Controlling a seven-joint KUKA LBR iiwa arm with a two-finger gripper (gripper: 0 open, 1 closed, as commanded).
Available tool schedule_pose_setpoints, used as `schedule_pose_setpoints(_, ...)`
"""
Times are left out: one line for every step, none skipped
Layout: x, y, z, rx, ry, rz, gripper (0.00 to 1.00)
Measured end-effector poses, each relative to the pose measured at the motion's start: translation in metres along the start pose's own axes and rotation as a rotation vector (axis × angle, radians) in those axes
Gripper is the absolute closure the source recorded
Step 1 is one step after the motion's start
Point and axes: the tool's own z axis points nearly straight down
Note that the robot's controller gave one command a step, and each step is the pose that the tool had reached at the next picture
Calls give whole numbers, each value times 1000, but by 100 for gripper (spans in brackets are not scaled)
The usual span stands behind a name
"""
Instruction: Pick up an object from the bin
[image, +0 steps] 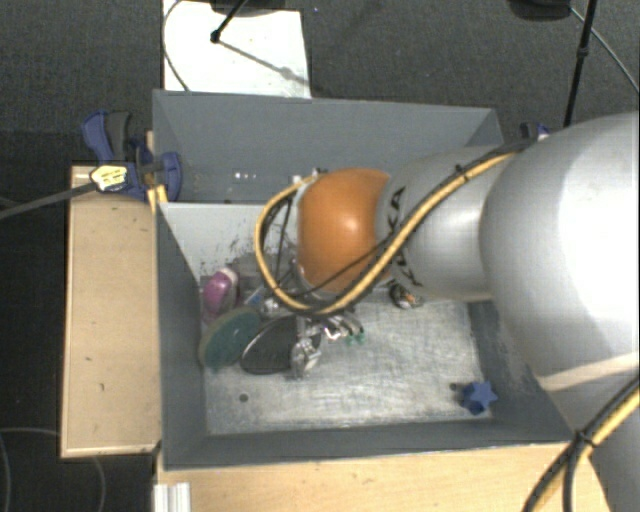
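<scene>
A dark oval piece (262, 353), flat and grey-black, lies on the floor of the bin (392, 402), in its left half and towards the near wall. The gripper (305, 358) is down at floor level right at that piece's right end, its metal tip against or just over the edge there. The view does not let me say which, nor whether the claw is spread or closed, nor whether it has hold of anything. Overlapping the dark oval piece on its left is a teal round piece (224, 338), also flat, partly tucked against the left wall. Above and to the left of the dark oval piece, further back along that wall, sits a purple lump (217, 292) with a paler grey thing just beside it. To the right of the dark oval piece, just past the gripper, a small green bit (356, 338) lies on the floor. Well apart from it, far to the right and closer to the near wall, lies a small blue thing (478, 397) on its own. Directly above the dark oval piece hangs the wrist's orange cover (340, 235), with a yellow-and-black cable (266, 262) looping down its left side. Behind that, the silver arm (560, 250) fills the right of the bin.
</scene>
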Motion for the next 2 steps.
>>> schedule_pose_setpoints(-1,-1,-1,0,-2,4,100)
schedule_pose_setpoints(13,-14,-140,-1,-9,-19,100)
